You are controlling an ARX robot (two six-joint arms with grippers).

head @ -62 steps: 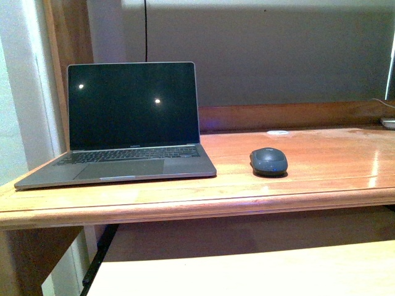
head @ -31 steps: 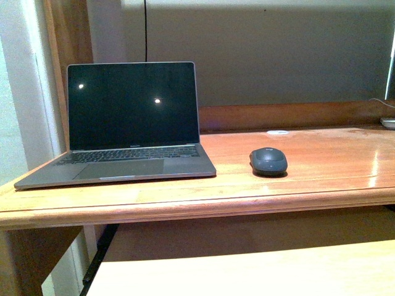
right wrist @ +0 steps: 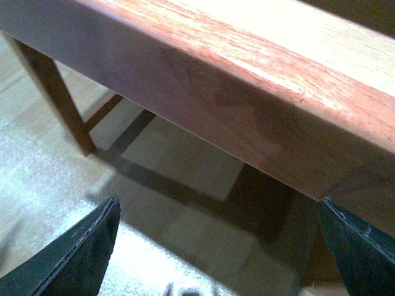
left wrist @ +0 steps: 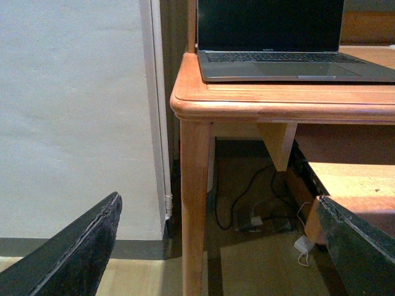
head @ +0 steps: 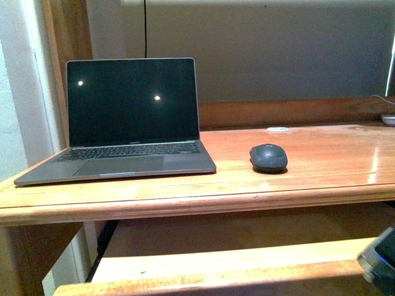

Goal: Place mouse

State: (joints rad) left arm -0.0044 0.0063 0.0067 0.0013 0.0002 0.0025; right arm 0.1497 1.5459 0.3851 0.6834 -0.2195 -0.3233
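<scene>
The mouse (head: pixel 269 158), dark grey and domed, sits on the wooden desk (head: pixel 321 179) to the right of the open laptop (head: pixel 126 126). My left gripper (left wrist: pixel 222 246) is open and empty, low beside the desk's front left leg (left wrist: pixel 194 203), with the laptop (left wrist: pixel 290 55) above it on the desktop. My right gripper (right wrist: pixel 216 246) is open and empty, below a wooden board edge (right wrist: pixel 247 105), over the floor. In the front view a dark part of the right arm (head: pixel 381 259) shows at the bottom right corner, well below the mouse.
A small flat white disc (head: pixel 278 129) lies at the desk's back edge. A lower wooden shelf (head: pixel 234 268) runs under the desktop. Cables and a white adapter (left wrist: pixel 303 245) lie on the floor under the desk. A white wall (left wrist: pixel 74 111) stands beside the desk.
The front view has shifted down a little, and the lower shelf has slid in, so its front edge now shows. A dark part of the right arm has come into view at the bottom right. The mouse has not moved.
</scene>
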